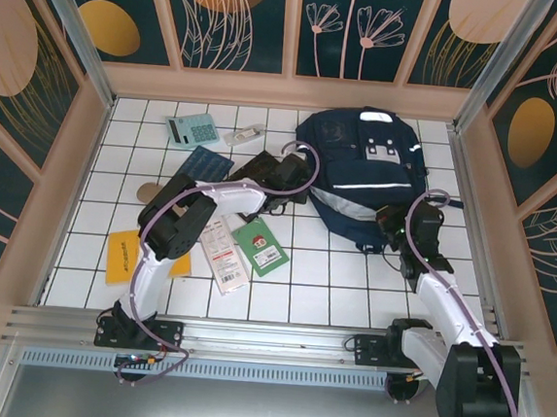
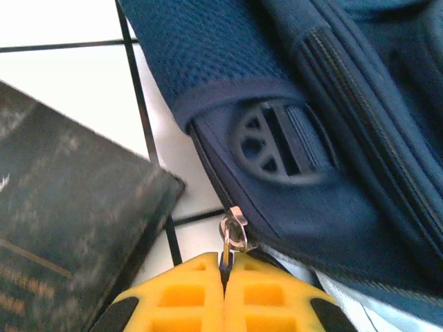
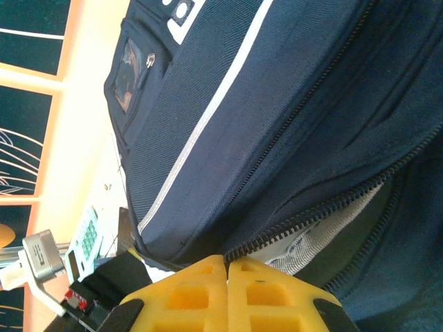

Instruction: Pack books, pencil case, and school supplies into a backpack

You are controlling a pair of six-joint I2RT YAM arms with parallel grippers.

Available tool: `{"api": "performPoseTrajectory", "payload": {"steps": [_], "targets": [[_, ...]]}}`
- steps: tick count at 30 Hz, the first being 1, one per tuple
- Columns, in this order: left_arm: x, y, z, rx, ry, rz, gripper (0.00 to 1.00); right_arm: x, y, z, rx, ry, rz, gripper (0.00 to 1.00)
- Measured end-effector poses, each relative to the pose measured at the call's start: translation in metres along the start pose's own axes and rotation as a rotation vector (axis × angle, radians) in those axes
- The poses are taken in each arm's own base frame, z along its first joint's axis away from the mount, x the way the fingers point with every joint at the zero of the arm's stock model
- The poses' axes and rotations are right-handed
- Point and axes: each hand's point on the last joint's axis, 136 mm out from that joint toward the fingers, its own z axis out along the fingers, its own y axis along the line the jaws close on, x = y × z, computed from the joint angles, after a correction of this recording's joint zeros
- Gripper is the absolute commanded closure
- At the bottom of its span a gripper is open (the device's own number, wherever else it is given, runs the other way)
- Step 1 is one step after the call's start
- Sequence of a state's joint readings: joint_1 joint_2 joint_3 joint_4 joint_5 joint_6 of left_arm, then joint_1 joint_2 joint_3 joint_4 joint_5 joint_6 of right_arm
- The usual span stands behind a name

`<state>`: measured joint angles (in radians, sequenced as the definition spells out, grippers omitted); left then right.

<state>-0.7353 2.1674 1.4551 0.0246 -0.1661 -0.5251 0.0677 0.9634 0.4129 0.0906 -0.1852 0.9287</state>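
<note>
White tiles with dark grout cover the table [image 1: 350,283] under everything. Our left claw [image 2: 223,277] is clenched on the small metal zipper pull [image 2: 234,232], its yellow fingers [image 2: 180,297] pressed together around the tab at a corner of the backpack [image 2: 311,138]. Just beside it lies the black book [image 2: 69,228] with gold print. Our right claw [image 3: 226,277] is clenched too, against the bag's lower edge next to a partly opened zipper showing pale lining [image 3: 304,242]. Whether it pinches any cloth we cannot tell.

Seen from above, the backpack sits at the far right of the tiles, with the calculator [image 1: 192,129], green book [image 1: 261,246] and white-and-red pack [image 1: 224,253] well to its left. We judge the bag soft and floppy, likely to drag along unless braced. The pull looks tiny and slick, best taken flat across its tab while the cloth by the seam is pinned.
</note>
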Motion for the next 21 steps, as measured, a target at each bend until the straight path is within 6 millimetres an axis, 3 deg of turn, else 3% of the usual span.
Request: {"api": "performPoseTrajectory", "payload": {"steps": [7,13,17,21], "targets": [[-0.015,0.012,0.016,-0.031,-0.003,-0.029,1.0,0.001,-0.003,-0.002,-0.002,0.012,-0.01,1.0],[-0.009,0.022,0.008,-0.031,0.012,-0.039,0.62,0.004,-0.001,0.003,-0.012,0.045,-0.053,1.0],[-0.016,0.046,-0.021,-0.053,-0.004,-0.077,0.49,0.006,0.003,0.009,-0.014,0.065,-0.094,0.57],[-0.038,0.051,-0.064,-0.037,-0.071,-0.106,0.3,0.019,0.023,0.01,-0.062,0.087,-0.191,0.4]]}}
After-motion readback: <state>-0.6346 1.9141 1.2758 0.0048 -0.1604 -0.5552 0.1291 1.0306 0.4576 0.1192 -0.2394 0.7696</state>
